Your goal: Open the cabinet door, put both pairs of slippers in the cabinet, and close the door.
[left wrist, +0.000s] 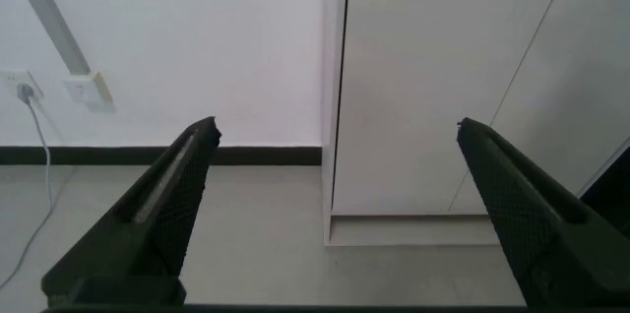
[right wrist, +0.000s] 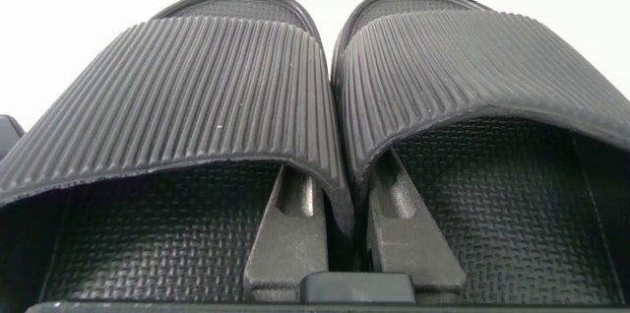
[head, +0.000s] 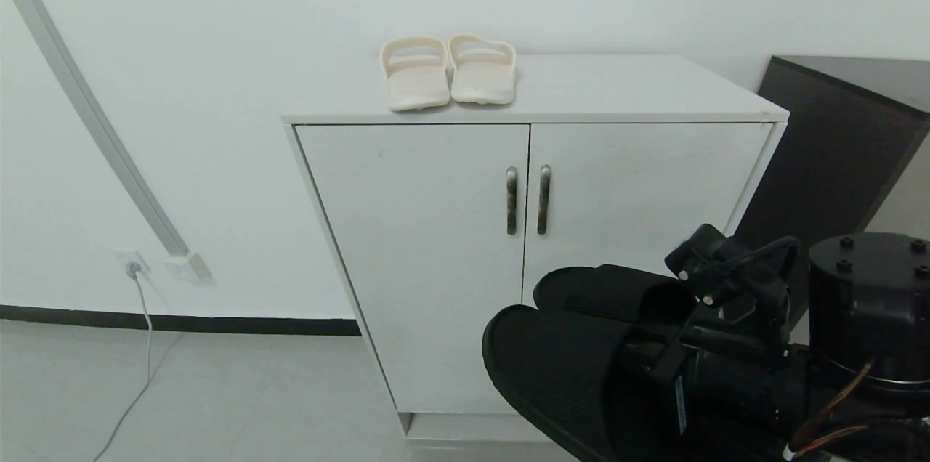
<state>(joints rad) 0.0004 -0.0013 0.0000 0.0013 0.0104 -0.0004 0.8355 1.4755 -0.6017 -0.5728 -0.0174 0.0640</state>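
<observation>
Cabinet doors (head: 436, 229) stand shut, nothing stowed: beige slippers (head: 448, 72) atop at 12 o'clock, black slippers (head: 581, 331) seemingly pinched by right gripper (right wrist: 346, 244), left gripper (left wrist: 337, 128) spread wide.

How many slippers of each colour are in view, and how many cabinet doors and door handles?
Cream slippers: 2, on the cabinet top
Black slippers: 2, gripped by the right pincer
Cabinet doors: 2, both shut
Door handles: 2
Total: 8
</observation>
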